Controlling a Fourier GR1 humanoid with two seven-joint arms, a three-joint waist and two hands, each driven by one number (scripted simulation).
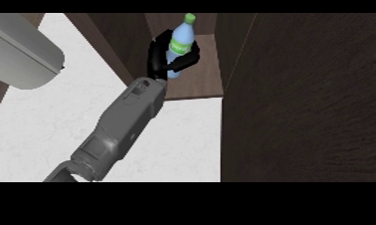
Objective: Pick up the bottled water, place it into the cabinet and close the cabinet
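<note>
- One hand (163,55) shows, black, at the end of a grey forearm (121,129) that comes in from the lower left edge of the view and runs up and to the right. Nothing in view settles which side it belongs to, so I cannot tell whether it is the left or the right.
- The hand is grasping the bottled water (178,45): dark fingers curl round the bottle's left side, and another black part — thumb or finger, I cannot tell — crosses in front of its lower body on the right.
- The bottle is pale blue with a green label band just above the hand's grip and a green cap at the top, well clear of the fingers. It leans slightly to the right.
- Hand and bottle are inside the open cabinet (202,77), over its brown wooden shelf, which spreads below and to the right of the hand. Whether the bottle's base touches the shelf is hidden by the hand.
- The cabinet door (301,99), dark brown, stands open to the right of the hand and fills the right side of the view.
- The white counter (51,119) lies below and to the left of the hand, under the forearm.
- A rounded grey object (26,52) sits far to the left of the hand, at the view's upper left corner.
</note>
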